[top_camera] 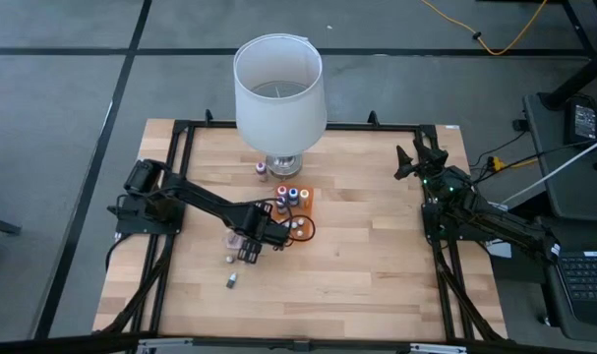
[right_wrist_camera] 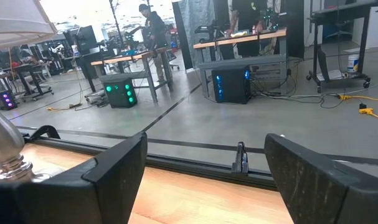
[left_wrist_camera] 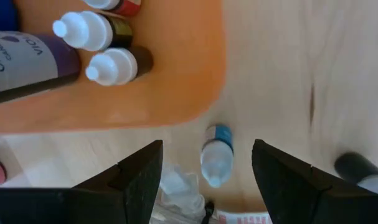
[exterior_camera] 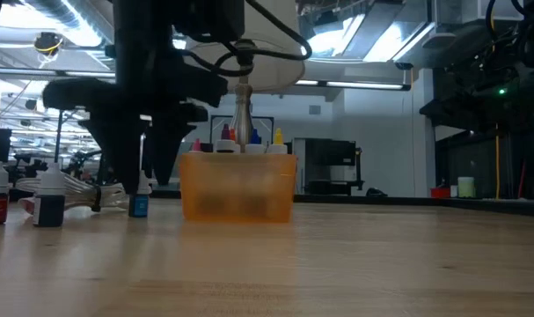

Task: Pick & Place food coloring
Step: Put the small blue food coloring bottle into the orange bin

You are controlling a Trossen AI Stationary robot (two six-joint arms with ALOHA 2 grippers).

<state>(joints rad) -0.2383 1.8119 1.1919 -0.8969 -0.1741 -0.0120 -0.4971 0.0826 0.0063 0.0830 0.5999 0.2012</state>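
Observation:
A small blue-labelled, white-capped food coloring bottle (left_wrist_camera: 216, 155) stands upright on the wood table, just beside the orange tray (left_wrist_camera: 176, 93). The tray holds several more dropper bottles, among them a violet-labelled one (left_wrist_camera: 27, 62) and a white-capped one (left_wrist_camera: 114, 65). My left gripper (left_wrist_camera: 207, 180) points down over the blue bottle, open, with one finger on either side and a gap to each. In the low view the same bottle (exterior_camera: 139, 204) stands below the dark fingers. My right gripper (right_wrist_camera: 204, 180) waits open and level at the table's far right (top_camera: 416, 159).
A lamp with a white shade (top_camera: 278, 88) stands at the far middle, right behind the tray. A crumpled clear wrapper (left_wrist_camera: 179, 190) lies by the left finger. Loose bottles stand nearby: a white-capped one (left_wrist_camera: 363, 174), one by the lamp base (top_camera: 262, 172), and one nearer the front (top_camera: 231, 282).

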